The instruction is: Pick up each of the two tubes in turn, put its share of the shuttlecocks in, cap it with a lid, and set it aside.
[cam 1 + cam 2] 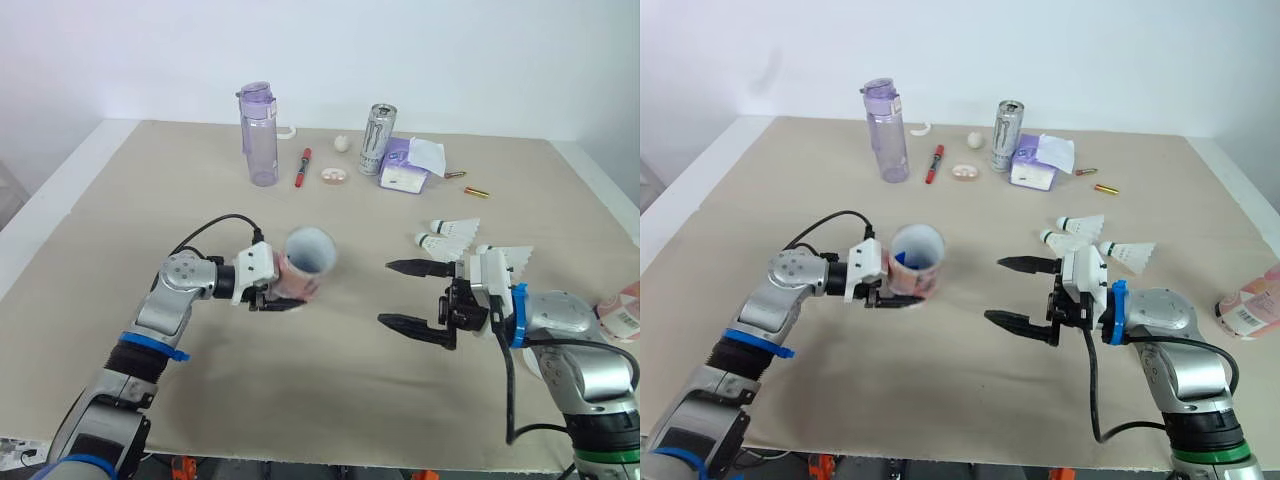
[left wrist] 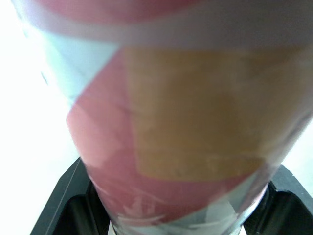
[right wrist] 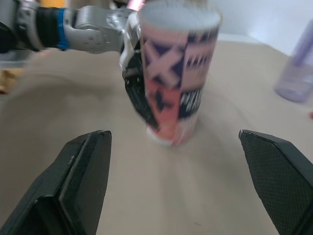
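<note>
The first tube is in hand and the filling has not begun, I judge. The left gripper (image 1: 272,294), left of centre in the head view, has its two black fingers closed on the lower body of the pink, white and dark patterned cardboard tube (image 3: 178,88). The tube is held, tilted a little, over the beige cloth-covered table (image 1: 300,400) with its mouth open. Whether anything lies inside it I cannot tell.

The right gripper (image 1: 994,290), right of centre, has its fingers spread wide and is empty, aimed toward the tube.

The next move calls for the right gripper to turn toward the white feathered shuttlecocks (image 1: 1080,222) in the right half of the frame behind it, close on one and carry it to the open mouth.

**Counted:**
- Three shuttlecocks, two close together and one (image 1: 1130,252) nearer the right arm.
- One tube held, and one pink labelled cylinder (image 1: 1250,305) lying at the right edge, likely the second tube.
- No lid that I can pick out with certainty.

Along the top of the frame stand a clear purple plastic bottle (image 1: 258,135) and a silver drinks can (image 1: 376,140)
</note>
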